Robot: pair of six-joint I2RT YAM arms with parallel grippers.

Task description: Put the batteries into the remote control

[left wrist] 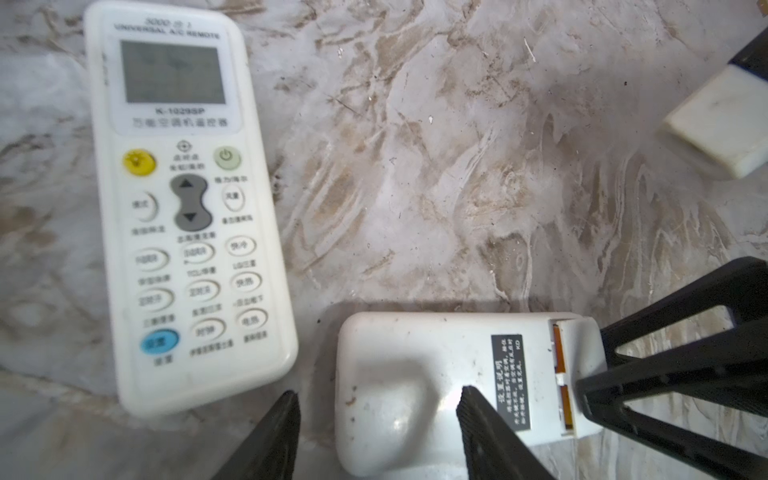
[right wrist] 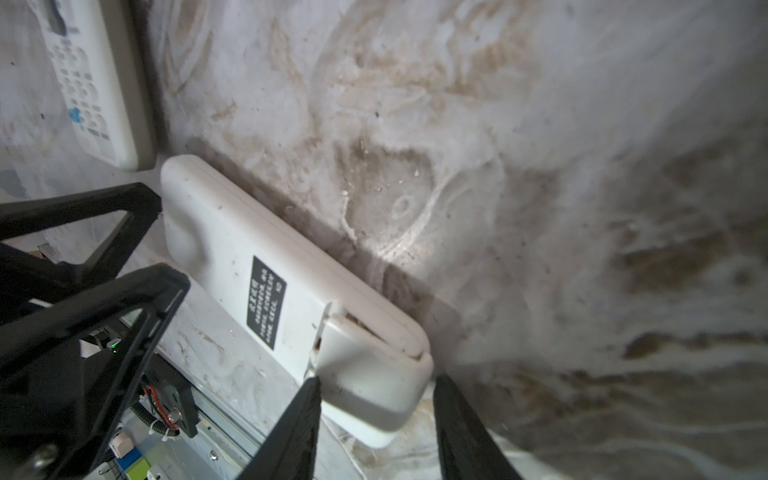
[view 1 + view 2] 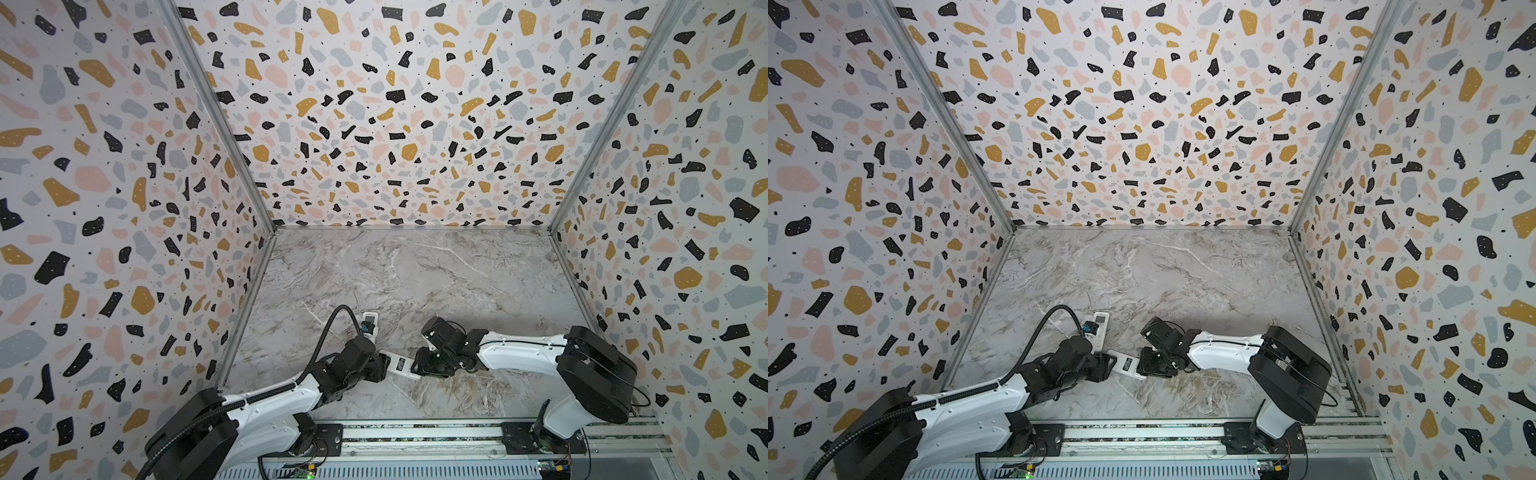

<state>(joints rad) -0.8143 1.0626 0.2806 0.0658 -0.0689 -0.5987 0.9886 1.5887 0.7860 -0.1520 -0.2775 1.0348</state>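
A white remote control [image 3: 399, 365] [image 3: 1126, 365] lies face down between my two grippers, its black label [image 1: 507, 374] up. Orange batteries [image 1: 560, 353] show through the gap beside its battery cover [image 2: 365, 365], which sits slightly askew. My left gripper [image 1: 378, 395] [image 3: 384, 366] is open over the plain end. One finger is past that end and the other is over the remote's back. My right gripper [image 2: 376, 380] [image 3: 415, 365] stands open astride the cover end. One finger touches the cover and the other is just off it.
A second white remote [image 3: 369, 324] [image 1: 187, 208] lies face up, buttons and screen showing, just behind the left gripper. The marble tabletop [image 3: 457, 282] is walled on three sides. The arm rail [image 3: 415, 436] runs along the front edge.
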